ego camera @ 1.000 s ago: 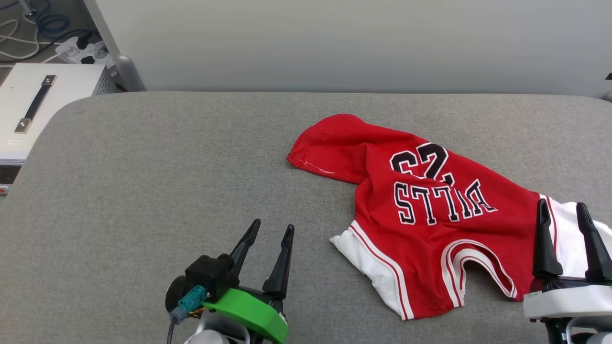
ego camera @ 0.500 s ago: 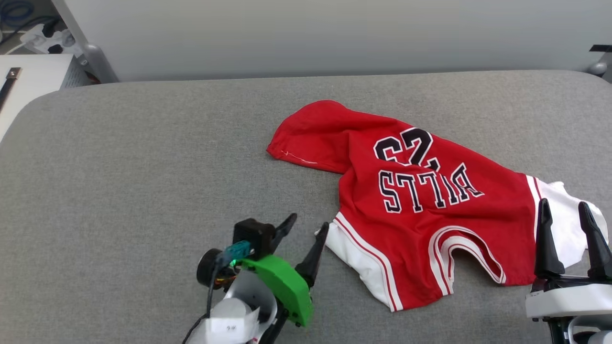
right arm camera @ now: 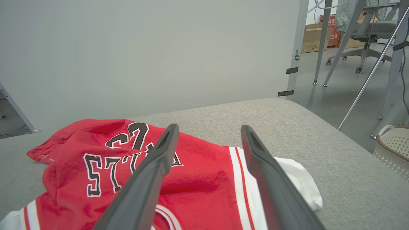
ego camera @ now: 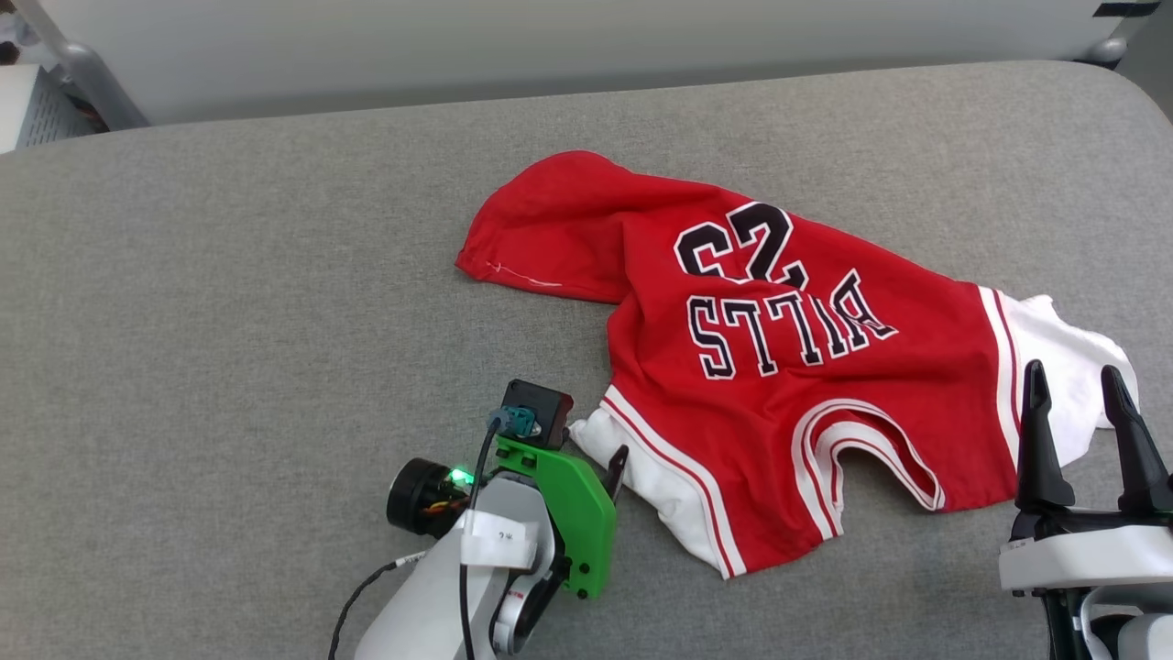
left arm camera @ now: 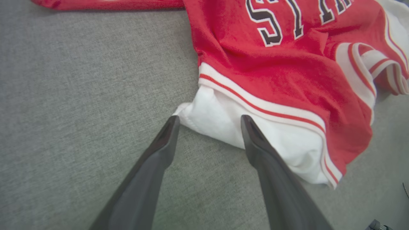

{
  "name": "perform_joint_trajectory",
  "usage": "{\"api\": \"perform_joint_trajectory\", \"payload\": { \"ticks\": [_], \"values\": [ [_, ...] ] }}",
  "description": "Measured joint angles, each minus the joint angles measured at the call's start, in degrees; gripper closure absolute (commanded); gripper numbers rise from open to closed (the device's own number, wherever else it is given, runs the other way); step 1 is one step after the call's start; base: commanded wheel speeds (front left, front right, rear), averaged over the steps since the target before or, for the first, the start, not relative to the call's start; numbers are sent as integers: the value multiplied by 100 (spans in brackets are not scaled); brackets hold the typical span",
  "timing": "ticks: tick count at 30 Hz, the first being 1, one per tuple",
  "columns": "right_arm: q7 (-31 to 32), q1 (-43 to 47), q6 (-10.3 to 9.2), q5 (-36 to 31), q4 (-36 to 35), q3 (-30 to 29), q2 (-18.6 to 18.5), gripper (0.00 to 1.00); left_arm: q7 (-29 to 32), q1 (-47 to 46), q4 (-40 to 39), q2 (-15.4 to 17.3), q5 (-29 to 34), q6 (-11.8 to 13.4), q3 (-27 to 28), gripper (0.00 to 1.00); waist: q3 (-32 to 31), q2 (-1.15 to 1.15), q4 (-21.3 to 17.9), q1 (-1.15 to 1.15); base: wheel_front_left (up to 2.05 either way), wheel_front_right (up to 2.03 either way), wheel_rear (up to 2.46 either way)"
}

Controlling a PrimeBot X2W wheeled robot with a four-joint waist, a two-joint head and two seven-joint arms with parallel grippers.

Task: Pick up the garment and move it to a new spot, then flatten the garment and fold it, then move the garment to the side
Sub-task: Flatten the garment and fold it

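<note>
One garment [ego camera: 779, 367] was counted on one grey padded table [ego camera: 229, 321]. Two white sleeves [ego camera: 651, 463] and two chest markings, a word and a number, were noted on it. Two grippers were recorded, left gripper [left arm camera: 209, 119] and right gripper [ego camera: 1074, 385], with two dark fingers [left arm camera: 159, 153] each. One white basket [right arm camera: 394, 147] and one office chair [right arm camera: 370, 28] were tallied off the table.

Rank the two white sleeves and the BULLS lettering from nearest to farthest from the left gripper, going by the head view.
1. Near white sleeve, at the jaws of the left gripper.
2. BULLS lettering, mid-chest.
3. Far white sleeve, beside the right gripper.
</note>
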Motion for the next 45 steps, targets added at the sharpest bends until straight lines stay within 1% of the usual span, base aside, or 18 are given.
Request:
{"api": "perform_joint_trajectory", "payload": {
  "ticks": [4,9,10,11,12,15,18,22,25,28,34,38,42,45],
  "values": [
    [-1,-68,0,0,-8,14,9,0,5,-179,259,23,147,120,-64,0,131,0,-65,0,0,0,0],
    [-1,-92,0,-26,-20,45,33,0,244,-438,575,46,310,127,-230,0,281,0,-110,0,0,0,0],
    [-1,-110,0,-31,-20,54,45,0,324,-503,633,44,311,83,-275,15,306,0,-113,0,0,0,0],
    [-1,-138,0,-37,-18,62,57,0,363,-549,665,43,308,52,-294,69,326,0,-112,0,0,0,0],
    [-1,-162,0,-46,-16,69,65,0,361,-583,693,42,304,26,-305,100,335,0,-107,0,0,0,0],
    [-1,-172,0,-71,-1,92,87,0,276,-600,780,31,227,-19,-296,100,313,0,-74,0,0,0,0],
    [-1,-168,0,-96,34,93,89,0,55,-572,804,10,78,-34,-249,100,237,0,-29,0,0,0,0],
    [-1,-154,0,-120,67,93,89,0,-218,-366,708,101,-46,1,-73,100,92,0,52,0,0,0,0],
    [-1,-135,0,-120,81,73,89,0,-338,-177,386,308,-135,116,153,100,-27,0,138,0,0,0,0],
    [-1,-53,0,-120,96,74,93,0,-344,15,-86,589,-246,253,400,100,-143,0,265,0,0,0,0],
    [-1,-9,0,-119,134,146,107,0,-15,438,-1065,1232,-347,578,847,100,-279,0,535,0,0,0,0],
    [-1,-22,0,-121,175,230,113,0,252,584,-1599,1601,-341,737,1024,100,-280,0,634,0,0,0,0],
    [-1,-46,0,-122,243,282,116,0,530,576,-1740,1873,-100,857,1003,100,-211,0,591,0,0,0,0],
    [-1,-58,0,-121,296,293,111,0,740,515,-1524,1890,2,872,871,100,-127,0,488,0,0,0,0]
  ]
}}
